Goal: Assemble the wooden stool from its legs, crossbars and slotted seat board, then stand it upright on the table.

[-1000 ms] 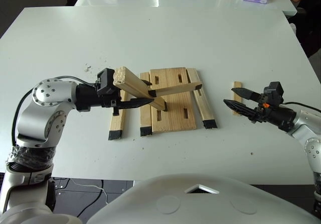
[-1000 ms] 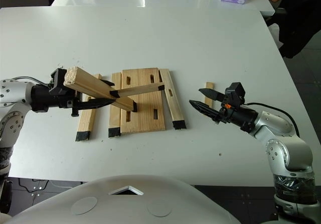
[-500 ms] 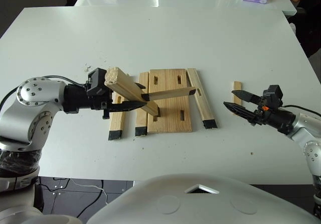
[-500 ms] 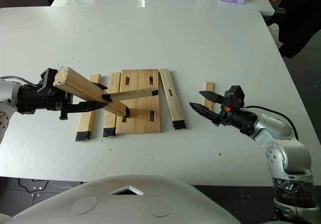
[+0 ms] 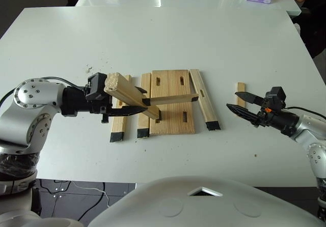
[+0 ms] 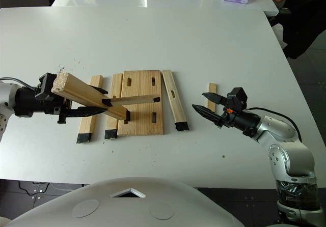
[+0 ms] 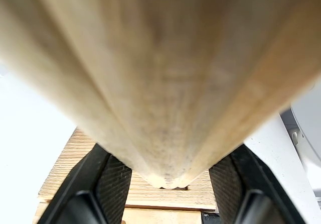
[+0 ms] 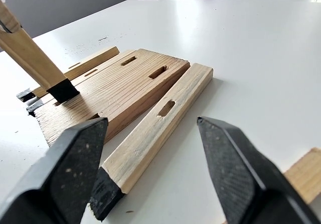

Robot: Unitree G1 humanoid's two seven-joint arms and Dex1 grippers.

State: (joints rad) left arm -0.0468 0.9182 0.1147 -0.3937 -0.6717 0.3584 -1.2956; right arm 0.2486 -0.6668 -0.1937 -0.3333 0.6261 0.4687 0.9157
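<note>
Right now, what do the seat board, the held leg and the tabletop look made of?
Seat board: bare, unvarnished-looking wood with visible straight grain and a matte surface.
Held leg: same pale wood with a rough, fibrous cut end and a black-coated foot; paint or tape, can't tell.
Tabletop: smooth, glossy white surface that shows reflections; likely laminate, unconfirmed.

Left arm point(image 5: 38, 102): elbow bent, forearm level, reaching toward the robot's right, low over the worktop point(image 5: 204, 44).
Left pincer point(image 5: 140, 100): clamped on a wooden leg point(image 5: 127, 92), one finger point(image 7: 108, 181) on each side.
Right arm point(image 5: 310, 130): forearm low, aimed toward the robot's left.
Right pincer point(image 5: 233, 99): fingers point(image 8: 75, 163) spread apart, gripping nothing.
</note>
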